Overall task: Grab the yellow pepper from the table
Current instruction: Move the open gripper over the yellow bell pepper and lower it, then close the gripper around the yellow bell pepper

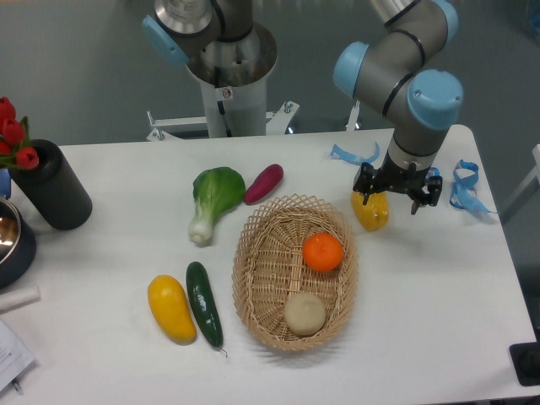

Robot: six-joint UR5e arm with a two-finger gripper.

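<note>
Gripper (pixel 395 195) above yellow pepper (pixel 372 214), partly covering its top; fingers spread wide, holding nothing. Pepper lies on white bench (pixel 439 287), just right of wicker basket (pixel 261 278) rim. Orange (pixel 322 251) and pale round item (pixel 304 313) inside basket. Yellow squash (pixel 171 308) and cucumber (pixel 203 303) left of basket.
</note>
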